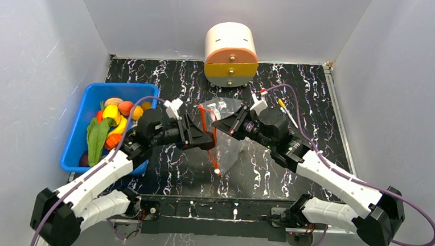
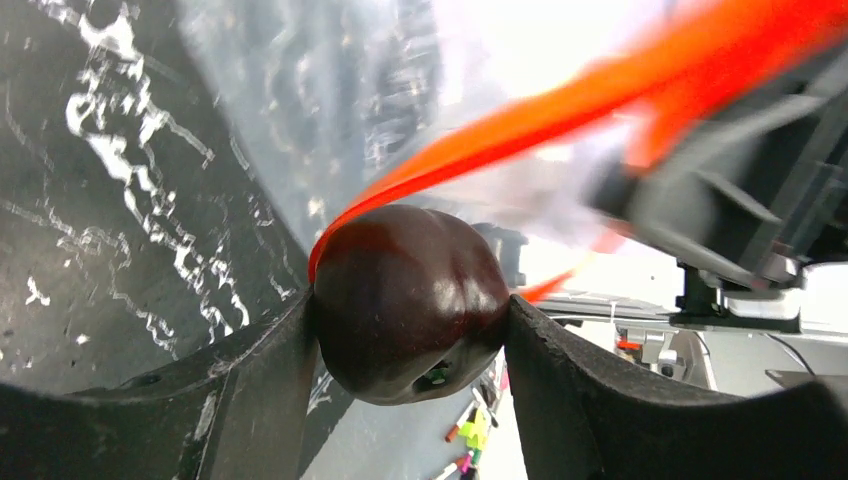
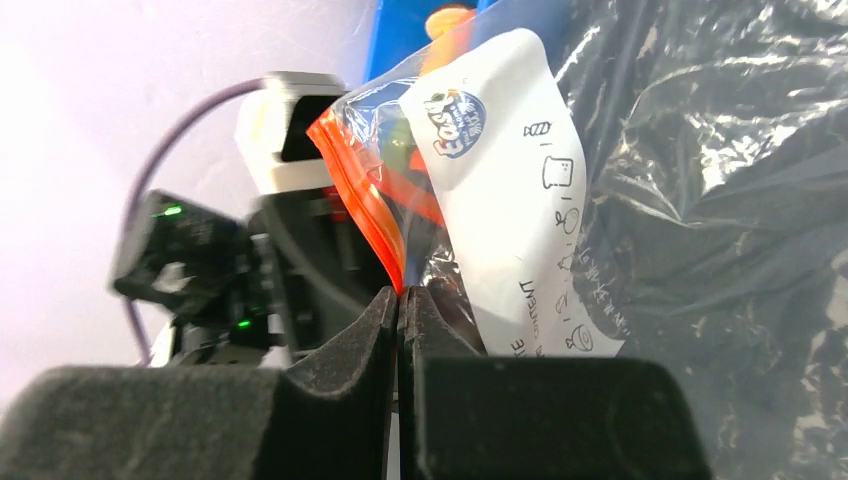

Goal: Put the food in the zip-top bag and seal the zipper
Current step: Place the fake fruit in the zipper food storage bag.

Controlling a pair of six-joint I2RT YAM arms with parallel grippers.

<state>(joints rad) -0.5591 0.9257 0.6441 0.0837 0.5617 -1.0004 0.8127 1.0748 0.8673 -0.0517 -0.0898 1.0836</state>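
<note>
At the centre of the top view, the left gripper (image 1: 207,140) clamps the dark brown lump (image 2: 410,300) between both fingers (image 2: 250,385), right at the mouth of the zip-top bag (image 1: 230,144). The right gripper (image 1: 216,123) pinches the zipper (image 3: 360,205) edge, jaws tight together on it. The lump should go well past the strip before release, with the right arm holding the mouth lifted. More food (image 1: 110,122) lies in the blue bin (image 1: 77,148) at left.
</note>
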